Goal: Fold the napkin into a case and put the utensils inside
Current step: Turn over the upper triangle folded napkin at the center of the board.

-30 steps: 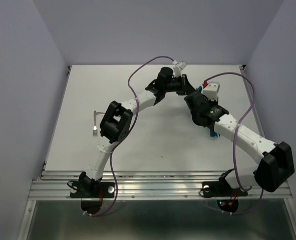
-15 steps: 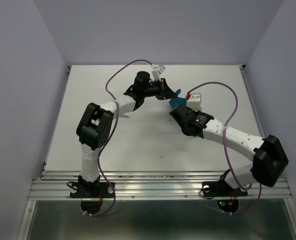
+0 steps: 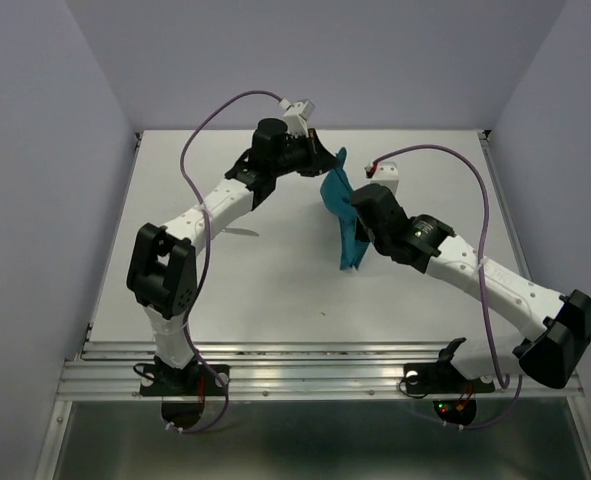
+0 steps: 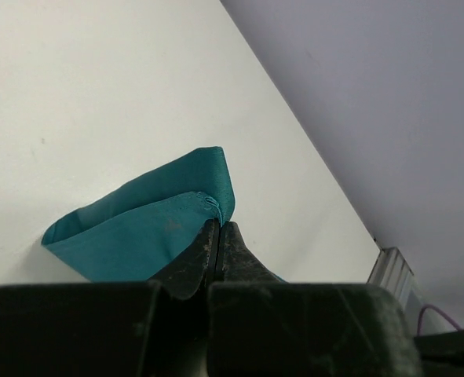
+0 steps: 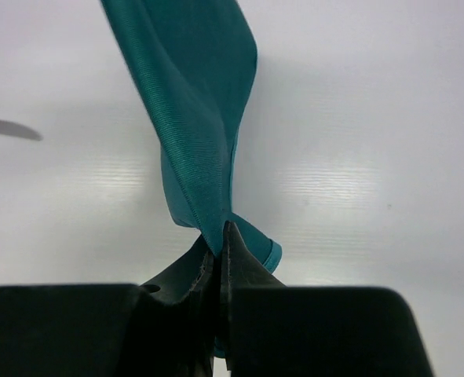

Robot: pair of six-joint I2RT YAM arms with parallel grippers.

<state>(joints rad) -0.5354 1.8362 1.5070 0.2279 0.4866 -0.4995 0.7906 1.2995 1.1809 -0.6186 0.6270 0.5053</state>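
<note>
My left gripper (image 4: 218,233) had its two black fingers pressed together on a hemmed corner of the plain teal cloth napkin (image 4: 129,232), and the fabric fanned out beyond the tips as a folded wedge above the white tabletop (image 4: 98,78). My right gripper (image 5: 220,239) was clamped in the same way, its fingers pinching a lower fold of the same cloth. From there the cloth rose as a twisted, ribbed band toward the top of that wrist's view. On the overhead camera, the two grippers sat close together over the far middle of the table, the left one toward the back and the right one just beside it, nearer to me. The napkin ran between them and hung on as a long narrow strip toward the near side. I could not tell whether its lower tip touched the surface. The white left arm (image 3: 215,205) and white right arm (image 3: 475,275) arched inward from their bases, with purple cables (image 3: 215,120) looping over them.
</note>
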